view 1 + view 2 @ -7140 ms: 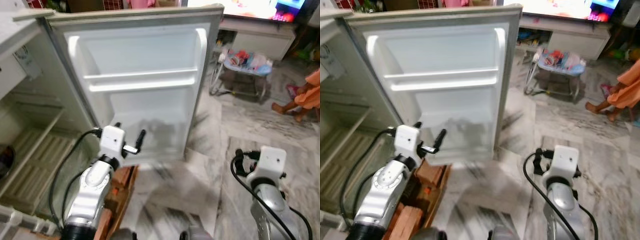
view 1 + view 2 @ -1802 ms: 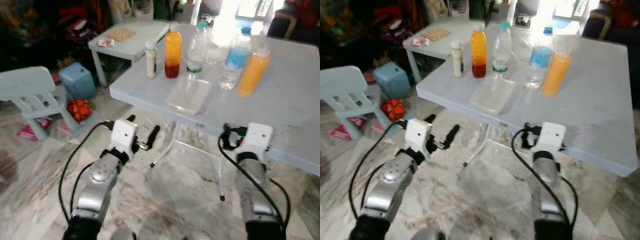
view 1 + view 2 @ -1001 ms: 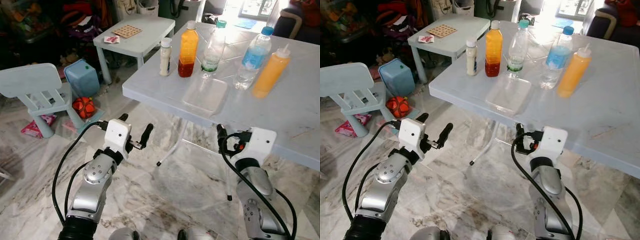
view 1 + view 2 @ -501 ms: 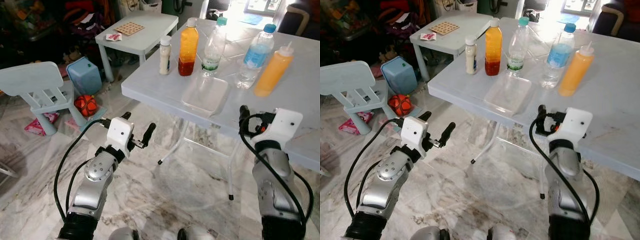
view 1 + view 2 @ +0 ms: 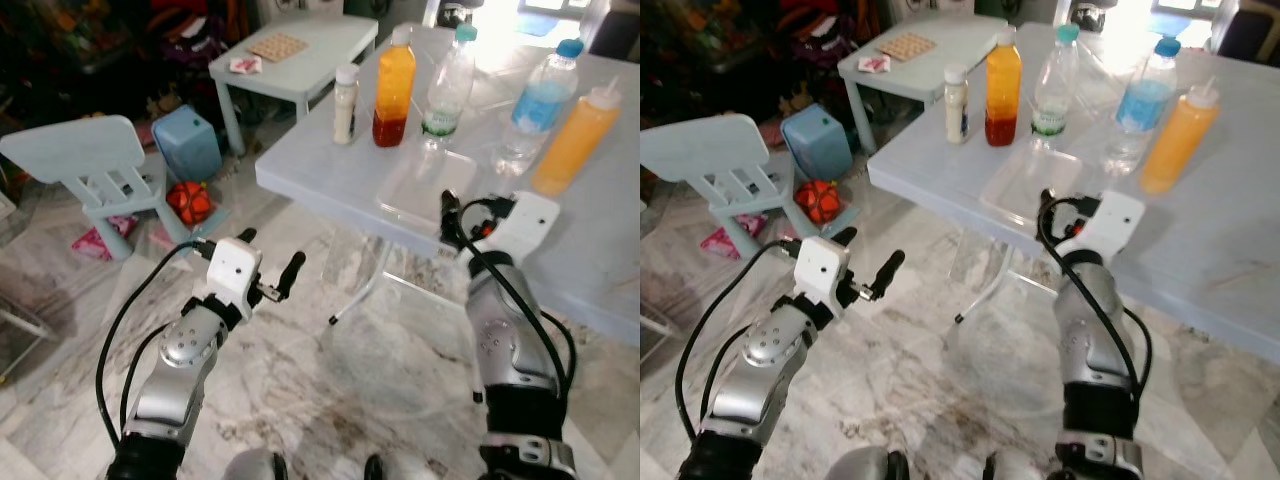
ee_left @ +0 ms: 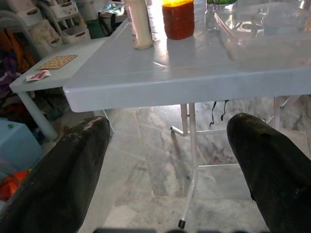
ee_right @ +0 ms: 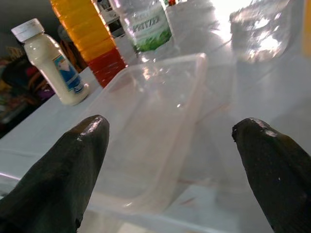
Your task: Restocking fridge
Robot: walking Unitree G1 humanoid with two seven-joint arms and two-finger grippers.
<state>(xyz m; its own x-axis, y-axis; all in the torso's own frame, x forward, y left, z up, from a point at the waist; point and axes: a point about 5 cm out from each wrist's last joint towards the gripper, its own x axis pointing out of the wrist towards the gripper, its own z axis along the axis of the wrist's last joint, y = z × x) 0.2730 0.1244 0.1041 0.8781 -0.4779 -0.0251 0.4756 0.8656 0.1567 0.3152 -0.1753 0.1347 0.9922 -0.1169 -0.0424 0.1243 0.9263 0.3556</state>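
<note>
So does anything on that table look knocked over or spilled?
Nothing stands out. The five bottles, such as the orange juice bottle, stand upright, and the clear plastic tray lies flat near the table edge, with no spill visible.

A pale blue child's chair is seen at the left, with a blue box and a red ball on the marble floor beside it. A small low table with a checkered board stands at the top centre.

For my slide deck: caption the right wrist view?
Open right claw approaching a clear plastic tray on the table, bottles behind.
</note>
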